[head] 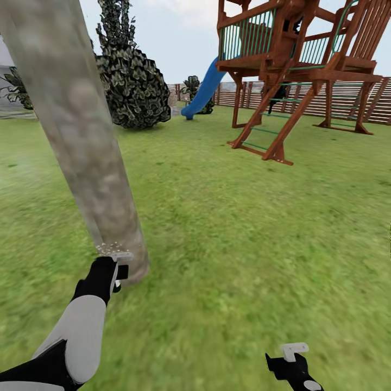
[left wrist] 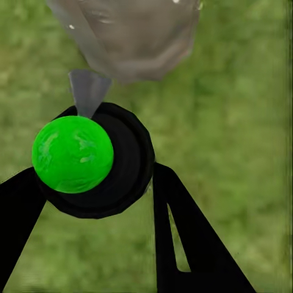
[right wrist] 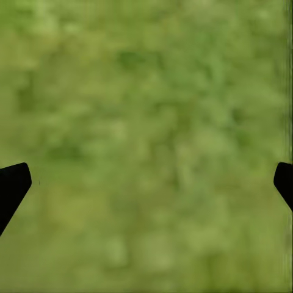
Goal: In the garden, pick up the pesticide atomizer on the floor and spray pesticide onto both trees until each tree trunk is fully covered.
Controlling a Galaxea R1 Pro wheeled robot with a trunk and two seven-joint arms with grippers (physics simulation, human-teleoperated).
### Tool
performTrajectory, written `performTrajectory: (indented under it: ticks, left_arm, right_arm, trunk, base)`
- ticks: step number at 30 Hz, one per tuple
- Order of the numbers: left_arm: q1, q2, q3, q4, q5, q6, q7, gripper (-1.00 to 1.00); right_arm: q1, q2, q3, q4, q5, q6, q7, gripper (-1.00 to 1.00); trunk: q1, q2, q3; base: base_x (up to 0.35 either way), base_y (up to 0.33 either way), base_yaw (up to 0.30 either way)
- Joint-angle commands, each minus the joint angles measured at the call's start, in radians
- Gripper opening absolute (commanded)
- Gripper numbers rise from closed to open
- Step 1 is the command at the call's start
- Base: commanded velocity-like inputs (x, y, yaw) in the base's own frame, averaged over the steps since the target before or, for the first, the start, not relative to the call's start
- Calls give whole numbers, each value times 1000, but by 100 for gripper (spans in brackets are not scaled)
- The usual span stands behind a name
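Left fingers: the left gripper (left wrist: 91, 183) has its black fingers (left wrist: 183, 238) clamped on the pesticide atomizer (left wrist: 97, 160), one either side of its round black body.
Atomizer shape: a squat black drum, glossy green ball cap (left wrist: 72, 154) on top, a grey cone nozzle (left wrist: 88, 90) jutting from its rim.
Key relation: the nozzle points at 12 o'clock from the fingers, straight at the foot of the tree trunk (head: 81, 141), which is just beyond the tip; my guess is the spray only needs sweeping along it.
Trunk axis: near upright, leaning slightly toward 11 o'clock in the head view; smooth, mottled grey-beige, branchless low down.
Spray: pale specks (head: 108, 248) sit on the bark just above the left gripper (head: 120, 266).
Nearer arm: the left, by far.
Right fingers: the right gripper (right wrist: 146, 183) is spread wide, holding nothing, over the grass (right wrist: 146, 110).
Surroundings: blurry lawn (head: 244, 228); wooden play tower (head: 293, 70) with blue slide (head: 202, 89) at 1 o'clock, well apart.
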Motion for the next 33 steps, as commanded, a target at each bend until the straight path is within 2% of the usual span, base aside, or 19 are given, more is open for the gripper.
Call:
performTrajectory:
  ticks: [1, 7, 17, 22, 29, 33]
  left_arm:
    - [-2, -2, 6, -2, -8, 2, -6, -100]
    - [-2, -2, 6, -4, -8, 1, -4, -100]
    - [1, -1, 6, -19, -8, 3, 0, -100]
    - [5, -1, 6, -22, -8, 3, 1, -100]
    - [9, 5, 6, -22, -10, 3, 2, -100]
    - [12, 7, 4, -22, -10, 3, 2, -100]
  right_arm:
    - [-1, 0, -8, 1, 5, -4, 5, 100]
    - [-1, 0, -8, 1, 5, -4, 5, 100]
    - [-1, 0, -8, 1, 5, -4, 5, 100]
    - [0, -1, -10, 0, 4, -5, 5, 100]
    - [-1, -2, -10, 0, 4, -4, 5, 100]
    - [0, -1, -10, 0, 3, -4, 4, 100]
  trunk:
    - [0, 0, -1]
    - [0, 0, -1]
    - [0, 0, -1]
    - [0, 0, -1]
    - [0, 0, -1]
    - [0, 0, -1]
  base:
    - [2, -273, 0]
    - [0, -274, 43]
    - [113, -255, 248]
    - [202, -219, 30]
    - [23, -271, 8]
    - [0, -277, 226]
